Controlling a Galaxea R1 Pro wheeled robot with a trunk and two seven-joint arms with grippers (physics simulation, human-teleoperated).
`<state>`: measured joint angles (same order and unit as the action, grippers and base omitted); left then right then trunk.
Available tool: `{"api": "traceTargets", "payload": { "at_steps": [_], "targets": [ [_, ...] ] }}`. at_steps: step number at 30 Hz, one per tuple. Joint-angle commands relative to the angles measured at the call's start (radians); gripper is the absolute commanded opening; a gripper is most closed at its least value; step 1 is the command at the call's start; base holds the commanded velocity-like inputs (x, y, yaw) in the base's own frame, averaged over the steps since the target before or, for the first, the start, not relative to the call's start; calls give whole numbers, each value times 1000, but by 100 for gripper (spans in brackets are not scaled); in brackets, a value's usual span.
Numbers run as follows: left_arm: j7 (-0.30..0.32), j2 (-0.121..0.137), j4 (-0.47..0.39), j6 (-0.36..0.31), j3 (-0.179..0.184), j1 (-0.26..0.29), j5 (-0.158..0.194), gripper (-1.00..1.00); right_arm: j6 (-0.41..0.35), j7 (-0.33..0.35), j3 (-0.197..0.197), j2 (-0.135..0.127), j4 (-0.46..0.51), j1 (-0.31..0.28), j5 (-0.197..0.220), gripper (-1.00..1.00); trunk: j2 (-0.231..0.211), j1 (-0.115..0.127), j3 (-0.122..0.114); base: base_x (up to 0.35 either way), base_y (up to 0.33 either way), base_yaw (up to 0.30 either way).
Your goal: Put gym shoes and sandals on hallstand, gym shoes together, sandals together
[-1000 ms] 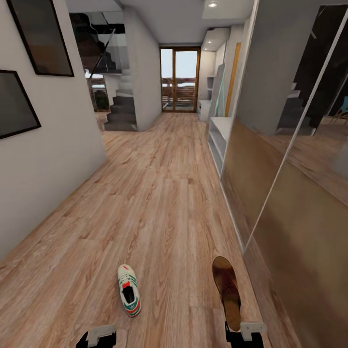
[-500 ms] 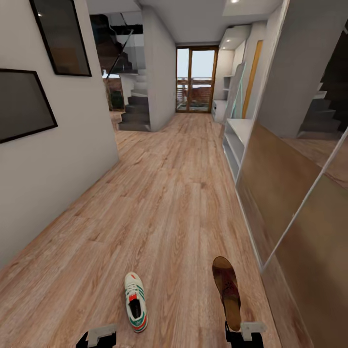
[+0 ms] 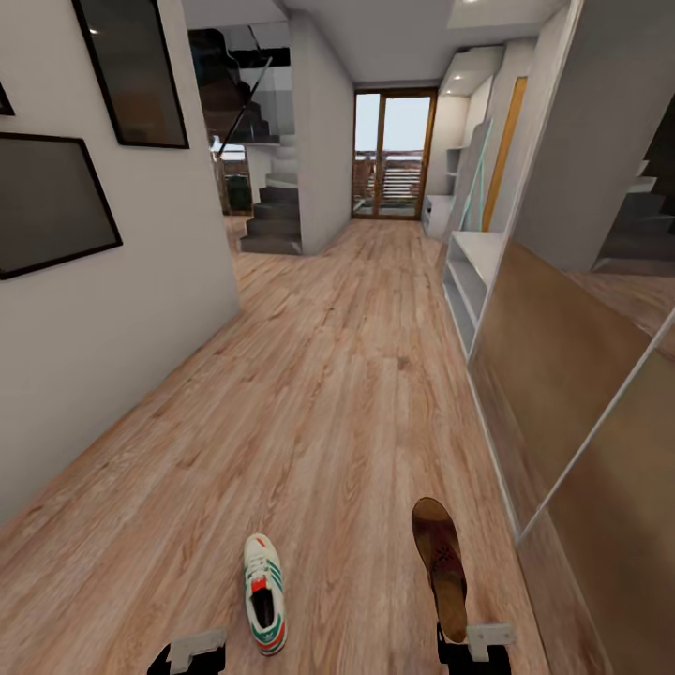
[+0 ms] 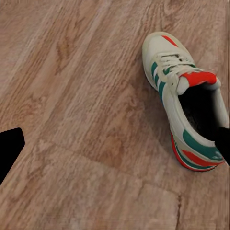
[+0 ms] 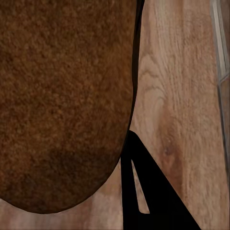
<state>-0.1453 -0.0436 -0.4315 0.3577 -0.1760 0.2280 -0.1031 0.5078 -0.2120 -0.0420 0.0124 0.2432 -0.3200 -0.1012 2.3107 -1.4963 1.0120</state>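
Gym shoe (image 3: 263,592) lengthwise along the corridor floor (image 3: 319,403), toe pointing away

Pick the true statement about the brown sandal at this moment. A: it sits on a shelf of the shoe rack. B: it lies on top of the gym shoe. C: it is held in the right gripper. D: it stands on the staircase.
C: the sandal stays at the right gripper, filling the right wrist view beside a dark finger, while the gym shoe lies apart on the corridor floor.

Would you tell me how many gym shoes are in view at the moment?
1: a gym shoe lies on the corridor floor, just ahead of the left gripper. Its partner may be out of frame.
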Motion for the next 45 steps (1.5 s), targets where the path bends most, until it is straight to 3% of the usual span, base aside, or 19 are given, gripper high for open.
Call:
{"api": "traceTargets", "payload": {
  "at_steps": [1,21,36,41,45],
  "targets": [
    [-4,-1,0,3,-5,1,-11,100,0,-10,-4,0,-1,-1,-9,-100,0,0,1,232,-155,1],
    [-4,-1,0,4,-5,1,-10,100,1,-10,-4,0,-1,-1,-9,-100,0,0,1,42,-27,1],
    [1,-3,-12,4,-2,3,-12,100,-1,-10,0,-4,9,-1,-7,-100,0,0,1,0,0,138],
    [11,-4,-17,-1,5,12,-17,100,-11,-10,1,-19,132,0,-7,-100,0,0,1,0,0,17],
    [13,-6,-35,-11,6,37,-21,100,-69,-8,2,-30,287,1,-8,-100,0,0,1,0,0,4]
  ]
}}
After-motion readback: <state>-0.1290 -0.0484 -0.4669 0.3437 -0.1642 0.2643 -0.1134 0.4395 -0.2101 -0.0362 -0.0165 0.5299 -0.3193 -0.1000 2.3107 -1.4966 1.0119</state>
